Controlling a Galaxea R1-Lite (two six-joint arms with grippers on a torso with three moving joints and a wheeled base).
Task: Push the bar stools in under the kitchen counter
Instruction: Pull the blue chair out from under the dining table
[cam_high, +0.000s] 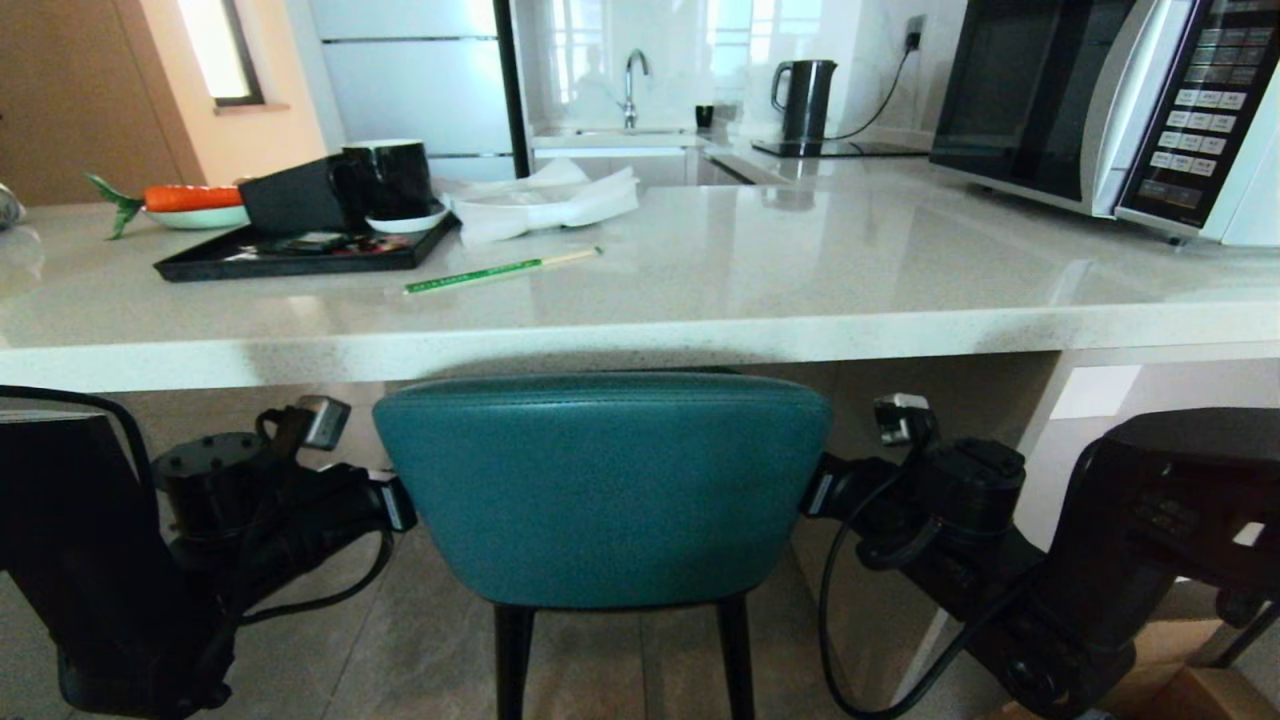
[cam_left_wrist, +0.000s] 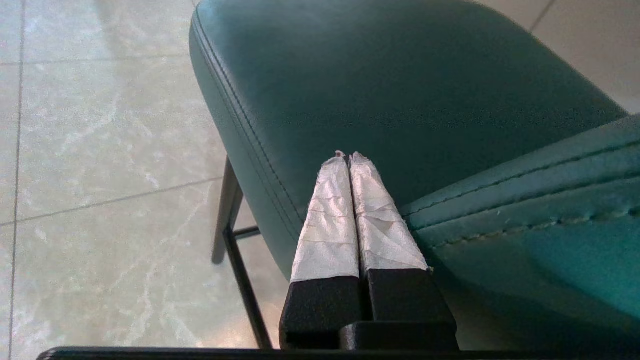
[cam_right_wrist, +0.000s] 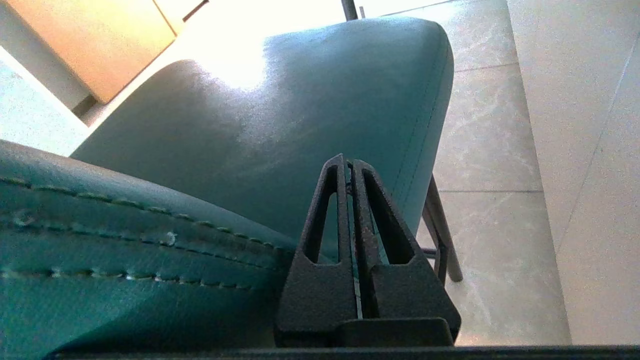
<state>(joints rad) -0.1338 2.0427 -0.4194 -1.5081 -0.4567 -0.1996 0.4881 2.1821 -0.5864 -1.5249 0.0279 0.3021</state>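
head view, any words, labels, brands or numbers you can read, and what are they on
None can be read.
Microwave keypad: rows of white buttons with markings, too small to read.
Green chopstick sleeve on the kitchen counter: pale print along it, too blurred to read.
Black tray: dark items on it, no legible label.
Teal bar stool: no writing.

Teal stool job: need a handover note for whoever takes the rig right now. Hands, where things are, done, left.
Left hand: shut, empty, against the teal stool's left side where seat meets back.
Right hand: shut, empty, mirrored on the right side.
Stool: centred before the robot, top of its back level with the kitchen counter's front edge.
Done: both hands bracket the stool.
Left: how far under the seat sits can't be judged from here; probably keep pushing. The other stool is out of view.
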